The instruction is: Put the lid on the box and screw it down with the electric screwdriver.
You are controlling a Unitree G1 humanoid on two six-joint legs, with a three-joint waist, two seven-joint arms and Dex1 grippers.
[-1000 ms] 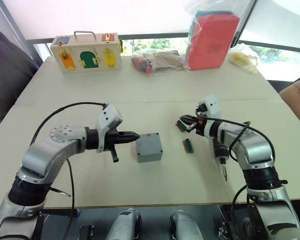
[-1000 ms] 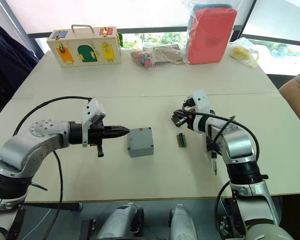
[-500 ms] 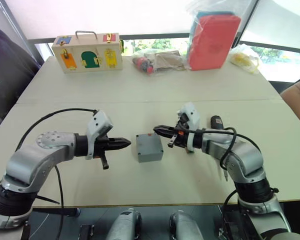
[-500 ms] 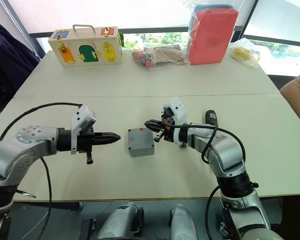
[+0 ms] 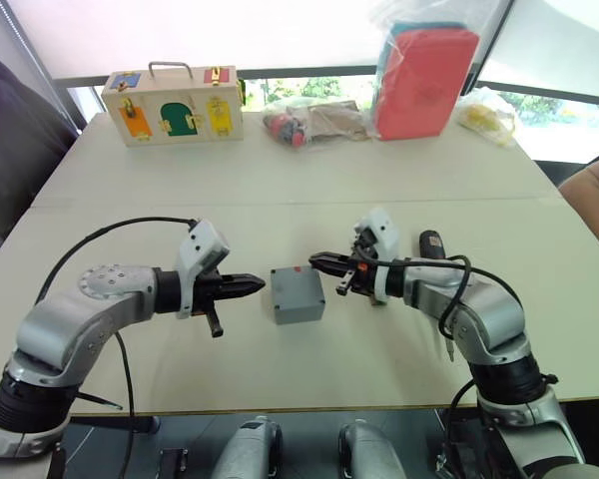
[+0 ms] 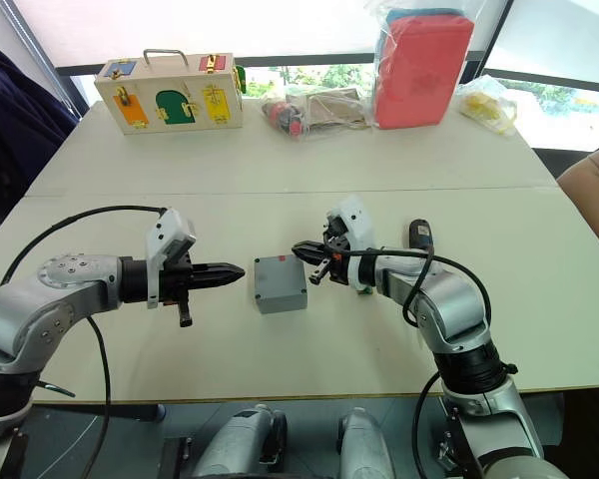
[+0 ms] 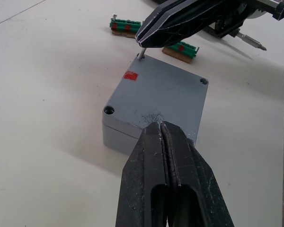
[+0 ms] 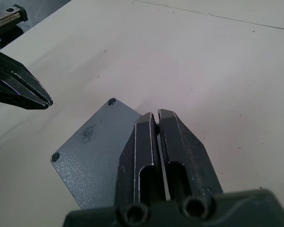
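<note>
Box (image 5: 298, 293) lid on, table ctr | L gripper (image 5: 260, 285) pressed together | R gripper (image 5: 314, 261) pinching screw (image 7: 141, 53) at corner

This is looking like a lab or office test room: a plain pale table (image 5: 280, 190) is sitting before big windows (image 5: 280, 30), with a wooden latch-board box (image 5: 173, 105) and bagged props (image 5: 424, 65) lining the frame's upper edge.
</note>
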